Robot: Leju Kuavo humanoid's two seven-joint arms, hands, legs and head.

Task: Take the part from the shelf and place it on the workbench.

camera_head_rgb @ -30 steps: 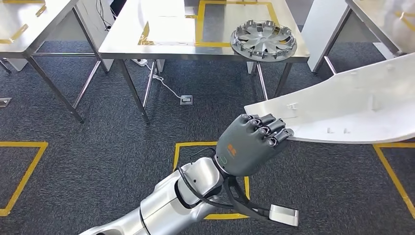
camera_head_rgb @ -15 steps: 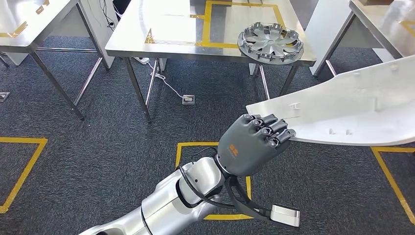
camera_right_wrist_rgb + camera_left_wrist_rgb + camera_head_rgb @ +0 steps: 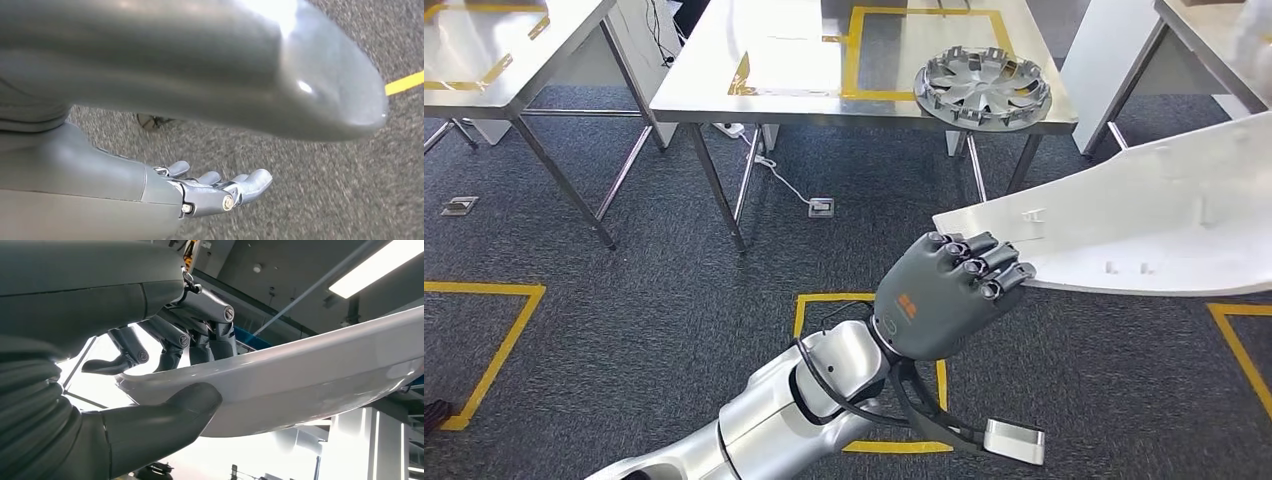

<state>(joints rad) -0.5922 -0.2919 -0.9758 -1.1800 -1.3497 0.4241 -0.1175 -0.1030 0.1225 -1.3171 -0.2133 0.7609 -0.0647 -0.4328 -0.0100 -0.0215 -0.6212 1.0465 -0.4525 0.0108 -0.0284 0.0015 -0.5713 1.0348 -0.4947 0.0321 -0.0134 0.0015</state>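
A long white curved part (image 3: pixel 1144 215) hangs in the air at the right of the head view, above the dark carpet. My left hand (image 3: pixel 949 292) grips its near end, fingers curled over the top edge. In the left wrist view the thumb (image 3: pixel 165 415) presses under the part (image 3: pixel 310 385) and the fingers (image 3: pixel 200 325) wrap over its rim. My right hand (image 3: pixel 215 190) hangs over the carpet, fingers stretched out and holding nothing. The steel workbench (image 3: pixel 794 60) with a yellow taped rectangle stands ahead.
A grey wheel cover (image 3: pixel 984 88) lies on the workbench's right end. More steel tables stand at the far left (image 3: pixel 504 40) and far right (image 3: pixel 1214 40). A white column (image 3: pixel 1104 60) rises between them. Yellow tape squares (image 3: pixel 484 340) mark the carpet, with a floor socket (image 3: pixel 821 208) under the bench.
The whole picture has shifted right and slightly down, so the camera has moved. My left hand keeps the same grip on the white part.
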